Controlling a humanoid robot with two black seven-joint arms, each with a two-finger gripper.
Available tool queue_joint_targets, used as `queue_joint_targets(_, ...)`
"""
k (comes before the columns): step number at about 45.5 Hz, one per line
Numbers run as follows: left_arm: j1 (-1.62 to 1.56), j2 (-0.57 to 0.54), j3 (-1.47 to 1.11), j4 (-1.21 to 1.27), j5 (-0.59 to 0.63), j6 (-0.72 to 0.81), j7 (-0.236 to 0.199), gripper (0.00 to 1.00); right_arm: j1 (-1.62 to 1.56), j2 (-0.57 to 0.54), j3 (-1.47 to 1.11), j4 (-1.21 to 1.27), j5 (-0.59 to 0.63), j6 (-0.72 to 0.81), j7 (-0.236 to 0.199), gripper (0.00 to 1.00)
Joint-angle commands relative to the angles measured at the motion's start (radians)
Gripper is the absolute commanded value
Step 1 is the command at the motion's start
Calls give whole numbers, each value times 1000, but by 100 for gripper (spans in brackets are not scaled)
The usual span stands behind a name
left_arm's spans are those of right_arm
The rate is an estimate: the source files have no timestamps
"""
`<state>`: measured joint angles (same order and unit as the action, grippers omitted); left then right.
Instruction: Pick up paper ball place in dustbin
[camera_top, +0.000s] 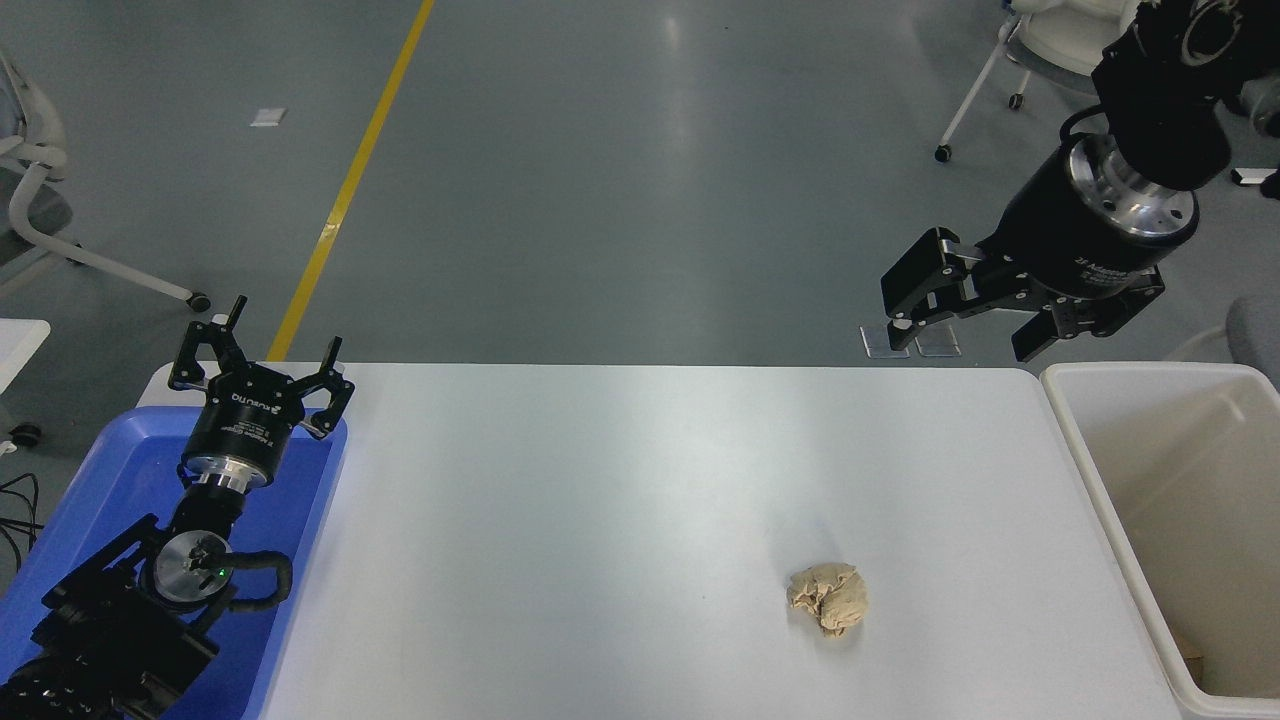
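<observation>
Right tool (965, 325) spread, empty, high beyond table edge | paper ball (828, 597) tan, crumpled, on table | left tool (262, 370) spread, parked.

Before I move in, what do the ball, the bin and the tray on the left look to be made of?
The paper ball looks like crumpled tan paper: matte, deeply wrinkled, lumpy. The dustbin seems to be off-white plastic, with smooth walls and a rounded rim. The blue tray is probably plastic too: uniform colour, soft sheen, moulded rim.
</observation>
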<state>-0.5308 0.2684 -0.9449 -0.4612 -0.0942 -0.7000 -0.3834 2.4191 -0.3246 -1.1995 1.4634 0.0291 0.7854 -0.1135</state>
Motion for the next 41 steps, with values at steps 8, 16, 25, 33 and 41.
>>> queue_joint_targets(8, -2, 0, 0, 1, 5, 0, 1, 100, 0, -1, -2, 0, 0, 0, 0, 100)
queue_joint_targets(16, -2, 0, 0, 1, 5, 0, 1, 100, 2, -2, 0, 0, 0, 0, 0, 100)
queue_joint_targets(25, -2, 0, 0, 1, 5, 0, 1, 100, 2, -1, 0, 0, 0, 0, 0, 100)
queue_joint_targets(33, -2, 2, 0, 1, 5, 0, 1, 100, 2, -1, 0, 0, 0, 0, 0, 100)
queue_joint_targets(41, -2, 0, 0, 1, 5, 0, 1, 100, 2, -4, 0, -2, 0, 0, 0, 100)
